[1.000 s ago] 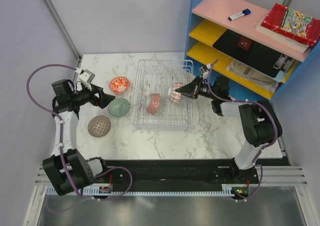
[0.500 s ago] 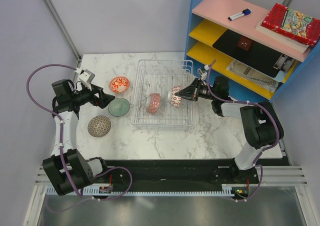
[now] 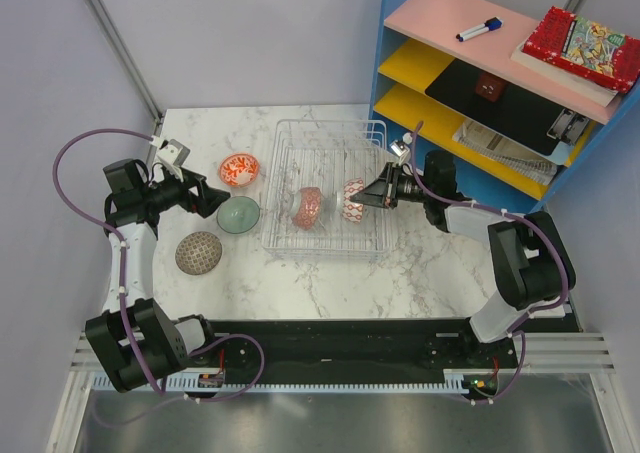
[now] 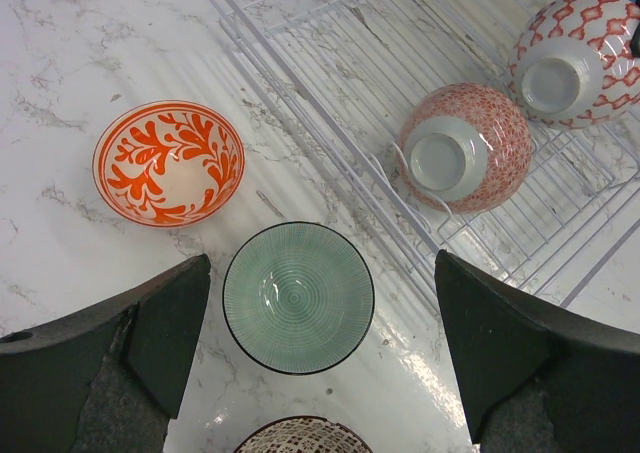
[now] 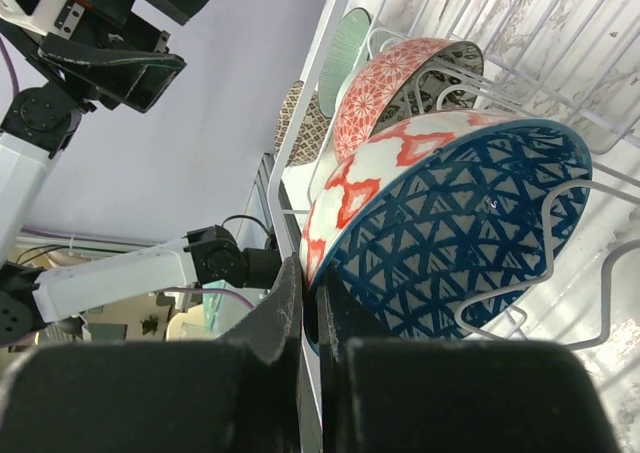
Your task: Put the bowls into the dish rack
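At right side of dish rack (image 3: 330, 153) we see right gripper (image 3: 368, 195) clenched on rim of red-white bowl (image 3: 352, 200), blue inside, standing on edge in rack. Pink bowl (image 3: 307, 207) on edge just left of it, also in rack. Left gripper (image 3: 222, 201) spread wide over green bowl (image 3: 238, 216) on table (image 3: 300, 273), left of rack. Orange bowl (image 3: 239, 170) beyond it, brown bowl (image 3: 198, 253) near-left.

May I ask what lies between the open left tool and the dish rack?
The green bowl, upright, just left of the dish rack; the top view shows it.
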